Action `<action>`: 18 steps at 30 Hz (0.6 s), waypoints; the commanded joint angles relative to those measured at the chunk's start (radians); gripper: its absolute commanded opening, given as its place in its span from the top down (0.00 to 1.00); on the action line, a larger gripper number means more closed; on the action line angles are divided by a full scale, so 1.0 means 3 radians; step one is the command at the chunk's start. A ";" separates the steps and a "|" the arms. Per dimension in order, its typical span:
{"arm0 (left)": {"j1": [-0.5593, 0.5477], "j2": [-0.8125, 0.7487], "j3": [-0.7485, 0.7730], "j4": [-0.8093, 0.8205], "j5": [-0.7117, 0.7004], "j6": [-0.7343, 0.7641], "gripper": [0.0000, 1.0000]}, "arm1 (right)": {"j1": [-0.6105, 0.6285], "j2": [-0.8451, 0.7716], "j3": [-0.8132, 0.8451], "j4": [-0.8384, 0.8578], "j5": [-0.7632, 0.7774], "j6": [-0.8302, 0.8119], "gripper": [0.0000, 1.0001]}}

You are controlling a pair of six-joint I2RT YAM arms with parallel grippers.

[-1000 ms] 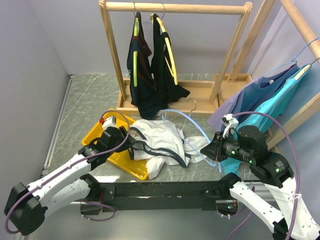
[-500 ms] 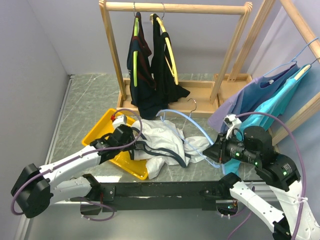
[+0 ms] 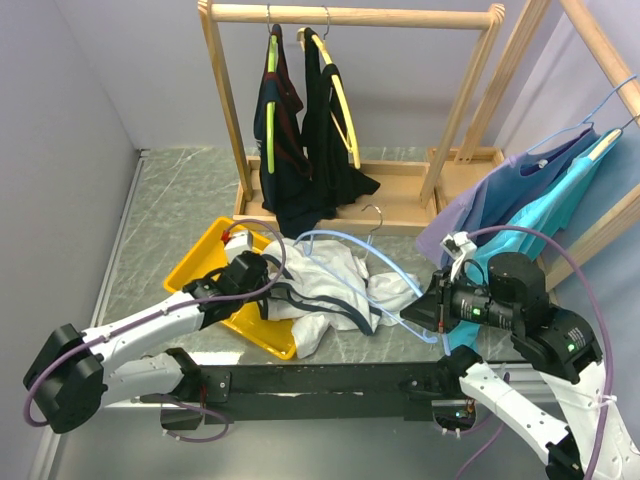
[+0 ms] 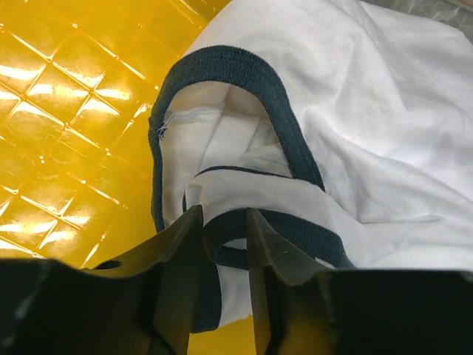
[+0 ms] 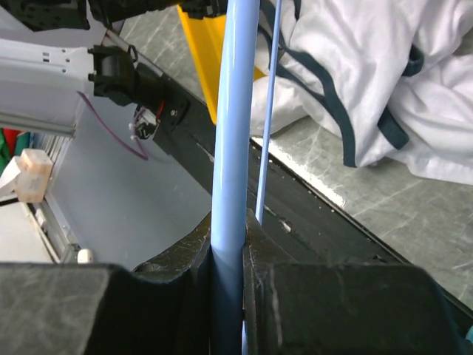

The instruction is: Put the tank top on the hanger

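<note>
The white tank top with navy trim lies crumpled on the table, partly over the yellow tray. My left gripper is at its left edge, closing on a loop of navy trim; the white cloth spreads beyond it. My right gripper is shut on the light-blue hanger. It grips the hanger's bar and holds it tilted over the tank top. The metal hook points toward the rack.
A wooden rack at the back holds dark garments on lime and yellow hangers. Blue and teal shirts hang on a second rack at the right. The black front rail runs along the near table edge.
My left gripper closed further on the tank top's trim. My right gripper swung the hanger slightly left; its arm still reaches over the tank top.
</note>
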 commanded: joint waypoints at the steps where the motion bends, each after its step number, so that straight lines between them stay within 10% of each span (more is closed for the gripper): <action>1: -0.0027 0.0068 0.0027 0.0141 -0.0076 0.0092 0.67 | 0.0023 -0.0021 -0.0061 0.0205 -0.0214 0.0001 1.00; 18: -0.0216 -0.0244 -0.0192 -0.0002 -0.0036 0.0067 0.64 | 0.0125 0.0091 0.0323 -0.0010 0.0061 -0.0086 1.00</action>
